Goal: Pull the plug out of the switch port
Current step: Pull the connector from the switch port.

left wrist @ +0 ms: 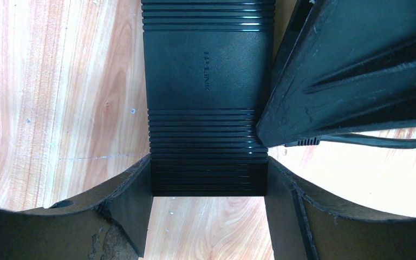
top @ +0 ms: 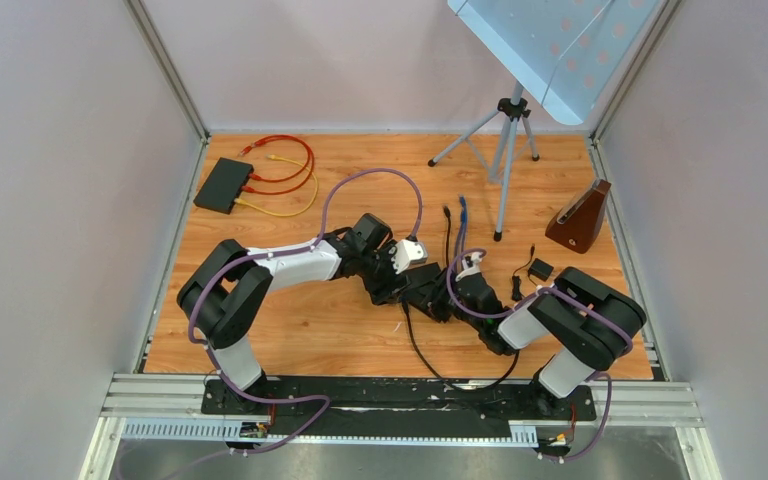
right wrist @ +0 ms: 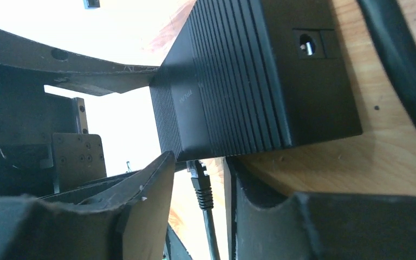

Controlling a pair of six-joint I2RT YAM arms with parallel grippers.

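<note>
Wooden tabletop (left wrist: 59,108); black switch (left wrist: 206,81) embossed "TP-LINK", left gripper (left wrist: 208,168) clamping it.

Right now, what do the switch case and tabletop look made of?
Switch case: likely moulded black plastic, semi-gloss; crisp ribs catch highlights, faint logo. Tabletop: light wood or wood-look laminate, smooth satin; grain shows, which one I cannot tell.

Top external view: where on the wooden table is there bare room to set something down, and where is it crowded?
Bare: the near strip between the left arm and the front rail; the far strip between the red cable and the tripod. Crowded: the centre, around the gripped switch, plug and adapter.
</note>
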